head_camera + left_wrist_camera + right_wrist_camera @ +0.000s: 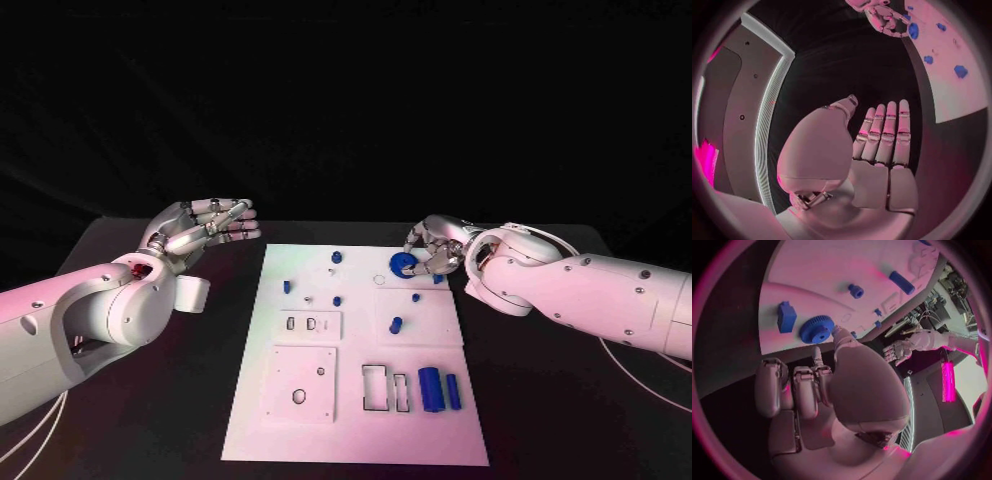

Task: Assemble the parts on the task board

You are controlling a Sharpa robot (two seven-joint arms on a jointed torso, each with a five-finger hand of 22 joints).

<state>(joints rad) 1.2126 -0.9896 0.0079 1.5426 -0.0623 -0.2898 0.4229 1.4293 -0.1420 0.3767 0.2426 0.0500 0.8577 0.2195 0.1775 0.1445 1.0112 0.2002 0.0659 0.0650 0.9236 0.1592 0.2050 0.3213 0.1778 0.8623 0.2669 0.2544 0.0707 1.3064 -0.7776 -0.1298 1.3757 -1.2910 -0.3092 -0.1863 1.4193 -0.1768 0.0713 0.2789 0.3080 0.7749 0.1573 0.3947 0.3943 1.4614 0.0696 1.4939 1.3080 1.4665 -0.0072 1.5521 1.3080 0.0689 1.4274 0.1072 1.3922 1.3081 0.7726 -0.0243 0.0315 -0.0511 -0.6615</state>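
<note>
Head view: I see the task board (361, 400) lying lengthwise away from me on the black table (130, 440). Two blue bars (440, 388) lie side by side near its right edge, long axes running along the board. Small blue pegs (336, 257) stand toward the far end. My right hand (433, 255) sits at the far right edge, fingers curled at a blue gear (402, 263). My left hand (209, 225) hovers well off the board's left side.

Left wrist view: left hand (879, 145) flat, fingers straight and together, holding nothing.

Right wrist view: right hand (811, 385), a fingertip touches the gear (817, 329), lying flat; I cannot tell if it is gripped. A blue block (786, 316) stands just beside it.
</note>
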